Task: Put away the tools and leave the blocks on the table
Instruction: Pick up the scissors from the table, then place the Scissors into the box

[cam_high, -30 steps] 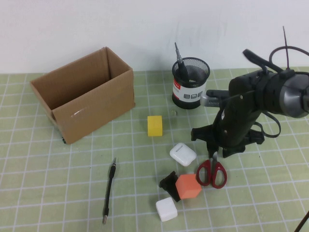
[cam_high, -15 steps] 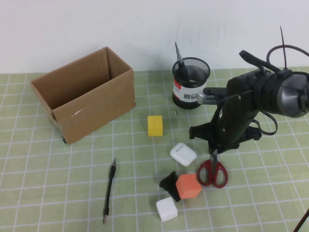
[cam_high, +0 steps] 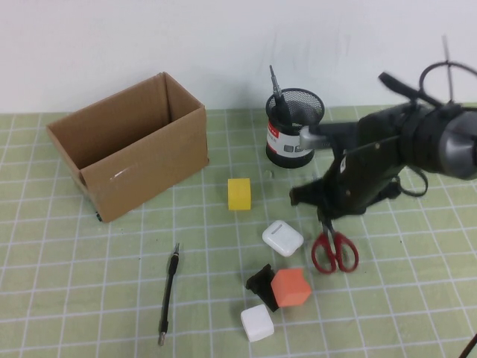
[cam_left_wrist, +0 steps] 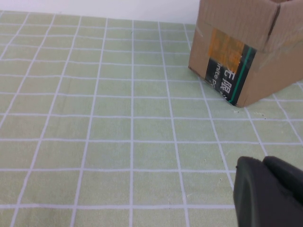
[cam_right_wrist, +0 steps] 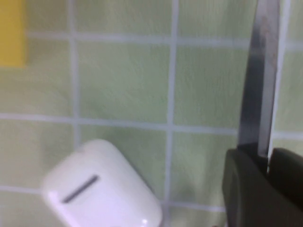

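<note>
Here the right gripper [cam_high: 326, 218] pinches the steel blades of the red-handled scissors [cam_high: 333, 250], whose handles hang just right of the white earbud case [cam_high: 282, 238] on the green grid mat [cam_high: 89, 298]. The left gripper [cam_left_wrist: 265, 189] sits closed above bare mat near the cardboard box [cam_left_wrist: 246, 47]. The thin black tool [cam_high: 169, 293] lies on the mat, well apart from the scissors.

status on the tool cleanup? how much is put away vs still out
Done: one thin dark tool already stands in the black mesh cup. In hand: right gripper is clamped on the steel blades of the red-handled scissors. Left: the thin black pen-like tool lies on the green grid mat. Left gripper is shut, near the cardboard box.
</note>
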Controlling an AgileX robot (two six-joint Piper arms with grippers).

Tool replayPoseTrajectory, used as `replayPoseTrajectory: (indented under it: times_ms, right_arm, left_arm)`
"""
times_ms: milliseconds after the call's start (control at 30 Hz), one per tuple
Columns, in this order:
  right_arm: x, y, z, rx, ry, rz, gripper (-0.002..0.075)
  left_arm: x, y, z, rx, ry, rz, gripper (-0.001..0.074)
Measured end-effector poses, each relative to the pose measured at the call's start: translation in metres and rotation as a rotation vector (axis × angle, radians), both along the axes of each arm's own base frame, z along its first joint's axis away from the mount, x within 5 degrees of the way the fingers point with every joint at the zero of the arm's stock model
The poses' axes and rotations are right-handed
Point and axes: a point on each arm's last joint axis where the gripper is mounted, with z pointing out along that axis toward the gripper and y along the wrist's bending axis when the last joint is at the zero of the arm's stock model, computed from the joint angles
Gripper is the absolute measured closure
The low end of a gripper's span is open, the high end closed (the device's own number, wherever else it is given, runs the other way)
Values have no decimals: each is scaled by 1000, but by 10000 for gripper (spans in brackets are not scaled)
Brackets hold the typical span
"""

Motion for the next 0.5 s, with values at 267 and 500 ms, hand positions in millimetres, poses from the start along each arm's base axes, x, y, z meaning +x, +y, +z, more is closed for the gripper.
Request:
replayPoseTrajectory:
  times_ms: [267, 500]
  right_arm:
    - [-7, 2, 77, 100, -301, 97, 685]
    - [-22, 41, 120, 120, -685, 391, 685]
  left_arm:
    - [0, 0, 0, 0, 0, 0, 741]
    - [0, 0, 0, 0, 0, 0, 741]
